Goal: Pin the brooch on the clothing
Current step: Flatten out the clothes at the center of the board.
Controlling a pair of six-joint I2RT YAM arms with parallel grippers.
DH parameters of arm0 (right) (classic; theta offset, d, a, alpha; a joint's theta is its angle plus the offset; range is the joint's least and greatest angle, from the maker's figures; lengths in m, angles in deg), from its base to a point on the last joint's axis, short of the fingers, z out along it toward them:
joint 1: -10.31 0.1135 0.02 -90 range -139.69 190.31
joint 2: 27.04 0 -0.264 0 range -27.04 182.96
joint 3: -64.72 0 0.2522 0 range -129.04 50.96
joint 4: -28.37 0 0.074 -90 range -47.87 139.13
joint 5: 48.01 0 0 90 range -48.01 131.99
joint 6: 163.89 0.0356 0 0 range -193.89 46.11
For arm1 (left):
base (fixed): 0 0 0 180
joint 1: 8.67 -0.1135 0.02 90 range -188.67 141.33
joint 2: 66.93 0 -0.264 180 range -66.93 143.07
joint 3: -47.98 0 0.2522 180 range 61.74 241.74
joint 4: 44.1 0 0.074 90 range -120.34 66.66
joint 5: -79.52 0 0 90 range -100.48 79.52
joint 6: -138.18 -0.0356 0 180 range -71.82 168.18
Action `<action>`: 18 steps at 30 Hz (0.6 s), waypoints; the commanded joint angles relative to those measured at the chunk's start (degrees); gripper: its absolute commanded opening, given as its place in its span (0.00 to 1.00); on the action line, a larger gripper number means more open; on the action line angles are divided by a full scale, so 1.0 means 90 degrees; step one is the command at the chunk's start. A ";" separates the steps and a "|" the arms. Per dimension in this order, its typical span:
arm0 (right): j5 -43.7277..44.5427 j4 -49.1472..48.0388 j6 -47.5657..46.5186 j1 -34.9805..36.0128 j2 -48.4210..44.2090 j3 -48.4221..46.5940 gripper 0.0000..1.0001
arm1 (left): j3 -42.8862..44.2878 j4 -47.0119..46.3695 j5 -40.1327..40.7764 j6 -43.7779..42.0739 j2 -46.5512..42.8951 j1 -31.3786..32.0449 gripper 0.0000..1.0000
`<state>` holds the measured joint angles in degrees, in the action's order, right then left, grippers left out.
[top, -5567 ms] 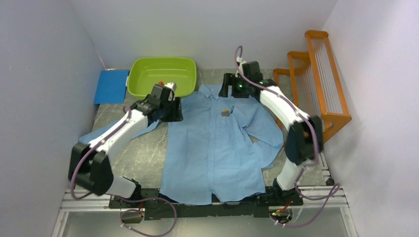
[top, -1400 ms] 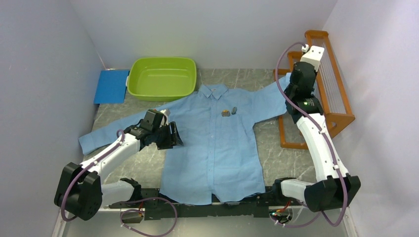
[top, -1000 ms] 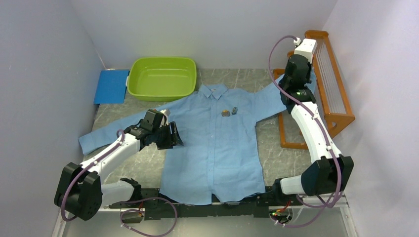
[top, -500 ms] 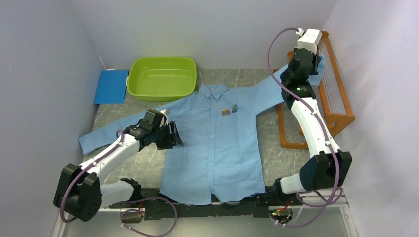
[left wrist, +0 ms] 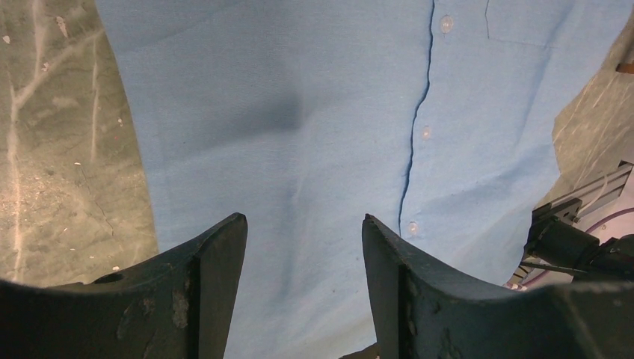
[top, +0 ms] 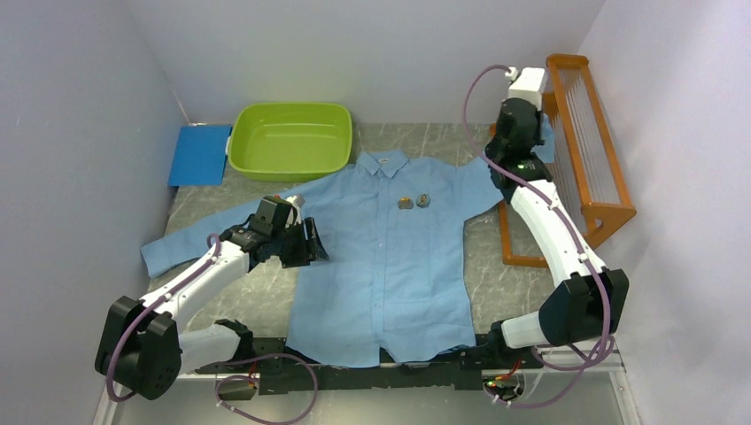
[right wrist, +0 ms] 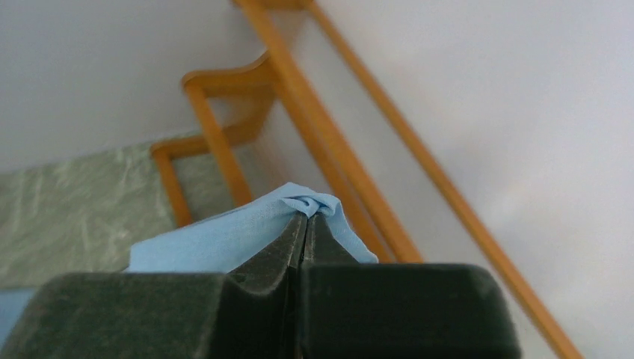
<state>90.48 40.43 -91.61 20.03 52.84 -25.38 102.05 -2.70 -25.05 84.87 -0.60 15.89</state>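
**Right arm lifts a shirt sleeve beside a wooden rack; left arm waits with jaws apart**

Seen from above, a light blue shirt [top: 381, 266] lies flat, front up, on a grey marbled table [top: 257, 292], collar toward the far wall. My right gripper [right wrist: 306, 221] is clamped tight on a small fold at the end of the shirt's sleeve and holds it raised at the far right. My left gripper [left wrist: 303, 243] hangs over the shirt's body near its side edge, jaws well apart and holding nothing. The brooch [top: 406, 203] rests loose on the chest, with a second small piece [top: 423, 200] just beside it (too small to say what it is).

What could go wrong, as I judge it: pulling the sleeve further may drag the thin cloth and tip both small pieces off the chest. The pinched fold is slight, so it could slip free.

A wooden rack [top: 580, 133] stands just beside my right gripper, and the sleeve could snag on it. A green tub [top: 290, 137] sits to the left of the collar, with a blue pad [top: 199, 153] to its left, both apart from my arms.
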 commanded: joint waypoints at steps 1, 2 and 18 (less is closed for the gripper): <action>0.0008 0.0449 0.0347 0.0461 -0.0112 0.0306 0.00 | 0.0120 -0.0092 -0.0142 0.0001 -0.0136 -0.0004 0.63; 0.0039 0.0494 0.0395 0.0551 -0.0106 0.0407 0.00 | 0.0112 -0.0101 -0.0147 0.0017 -0.0154 -0.0004 0.63; -0.0044 0.0226 0.1450 0.0962 -0.0008 0.1907 0.15 | 0.0070 -0.0024 -0.0113 0.0044 -0.0299 -0.0004 0.63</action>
<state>87.94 48.19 -78.89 28.64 52.62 -7.37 102.05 -2.66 -25.62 85.08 -1.87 15.89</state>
